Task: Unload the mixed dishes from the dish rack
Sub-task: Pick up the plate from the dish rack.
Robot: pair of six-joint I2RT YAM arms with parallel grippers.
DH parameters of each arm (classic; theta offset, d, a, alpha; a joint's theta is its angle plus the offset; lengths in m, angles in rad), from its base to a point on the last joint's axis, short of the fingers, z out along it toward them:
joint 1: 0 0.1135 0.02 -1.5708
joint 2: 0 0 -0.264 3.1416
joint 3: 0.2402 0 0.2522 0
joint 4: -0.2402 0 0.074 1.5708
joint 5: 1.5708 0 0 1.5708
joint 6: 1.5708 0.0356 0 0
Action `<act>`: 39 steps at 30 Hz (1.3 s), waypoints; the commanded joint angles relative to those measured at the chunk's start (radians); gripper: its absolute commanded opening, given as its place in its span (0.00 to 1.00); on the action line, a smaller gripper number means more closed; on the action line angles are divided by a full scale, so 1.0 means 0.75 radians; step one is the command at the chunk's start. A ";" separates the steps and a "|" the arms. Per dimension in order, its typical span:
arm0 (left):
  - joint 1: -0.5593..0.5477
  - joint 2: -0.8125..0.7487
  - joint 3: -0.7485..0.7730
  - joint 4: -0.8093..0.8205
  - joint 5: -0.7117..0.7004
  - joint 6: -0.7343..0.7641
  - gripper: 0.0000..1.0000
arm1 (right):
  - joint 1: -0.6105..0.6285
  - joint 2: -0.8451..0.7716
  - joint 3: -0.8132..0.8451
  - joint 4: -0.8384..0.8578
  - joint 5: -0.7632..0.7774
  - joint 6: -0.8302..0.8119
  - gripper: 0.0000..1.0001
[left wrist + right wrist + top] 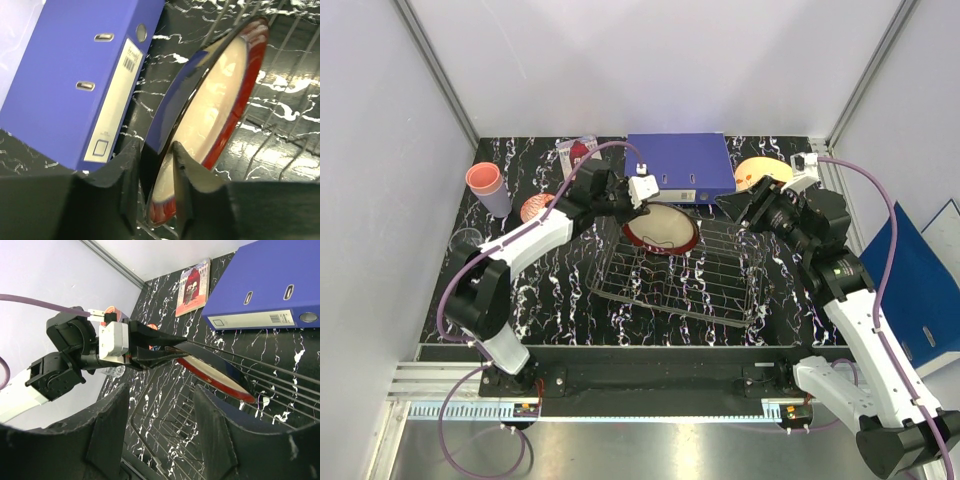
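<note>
The dark wire dish rack (680, 272) stands mid-table. The red-rimmed cream bowl (662, 228) is tilted over the rack's back left corner. My left gripper (638, 200) is shut on its rim. In the left wrist view the fingers (187, 180) straddle the rim of the bowl (220, 95). My right gripper (735, 205) is open and empty at the rack's back right. Its view shows the bowl (215, 372), the left gripper (165, 347) and the rack (200, 430). Pink cups on a lilac cup (485, 185), a clear glass (467, 238), a patterned bowl (535, 207) and the cream plate (760, 172) sit on the table.
A blue binder (680, 165) lies just behind the rack, close to the held bowl; it also shows in the left wrist view (75, 80). A small picture card (578, 152) lies at the back left. White walls enclose the table on three sides.
</note>
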 commanded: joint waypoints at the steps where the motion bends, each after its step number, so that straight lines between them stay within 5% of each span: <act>1: -0.016 0.008 0.050 0.055 0.051 0.046 0.15 | 0.001 0.000 -0.002 0.043 -0.001 -0.002 0.61; 4: -0.016 0.000 0.052 0.047 0.037 0.056 0.00 | 0.001 0.002 -0.010 0.049 0.003 0.002 0.61; 39: -0.001 -0.293 0.256 0.118 -0.035 0.058 0.00 | -0.001 0.006 -0.014 0.069 -0.018 0.032 0.59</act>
